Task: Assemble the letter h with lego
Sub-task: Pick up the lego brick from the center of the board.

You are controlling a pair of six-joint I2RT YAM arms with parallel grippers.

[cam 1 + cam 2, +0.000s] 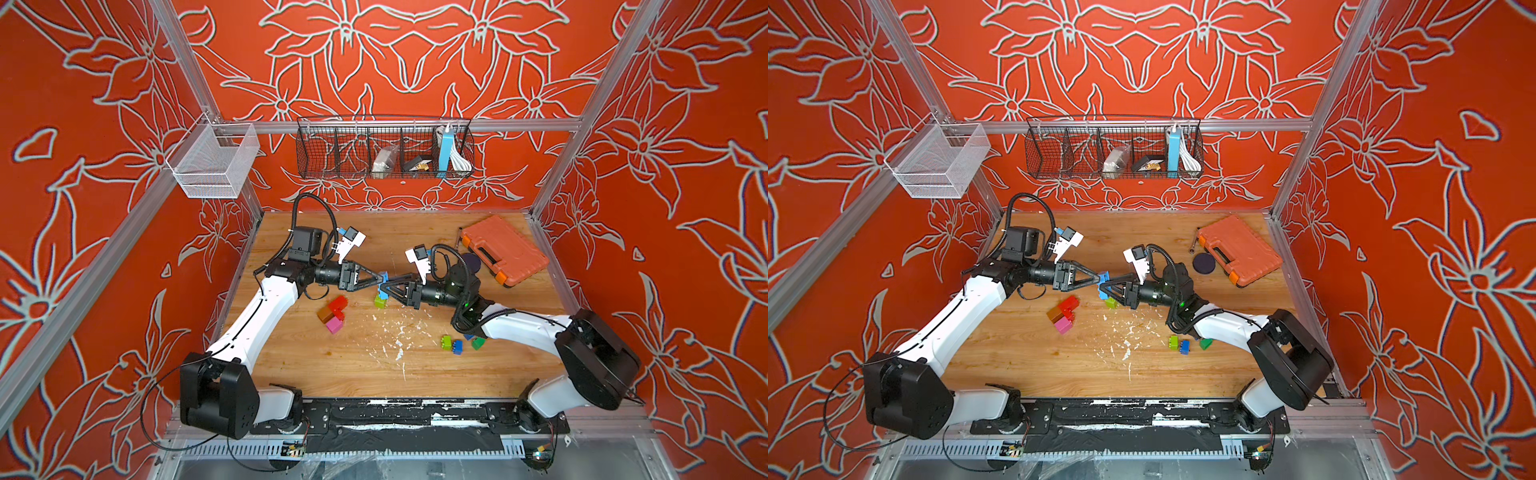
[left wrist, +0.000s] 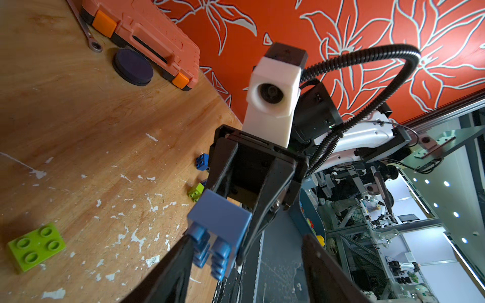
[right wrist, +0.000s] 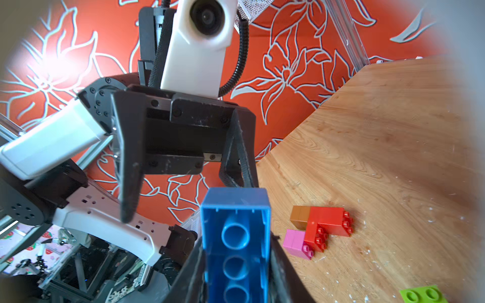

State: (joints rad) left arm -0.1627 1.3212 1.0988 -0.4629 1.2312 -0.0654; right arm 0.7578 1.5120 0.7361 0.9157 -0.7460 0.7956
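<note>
right gripper (image 3: 237,275) pinching a long blue brick (image 3: 236,210), left gripper (image 2: 246,254) spread around its studded end

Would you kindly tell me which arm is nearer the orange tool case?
Right. The right arm has its wrist close beside the orange tool case, by its near corner. The left arm extends from the opposite side of the table, well away from the case.
</note>
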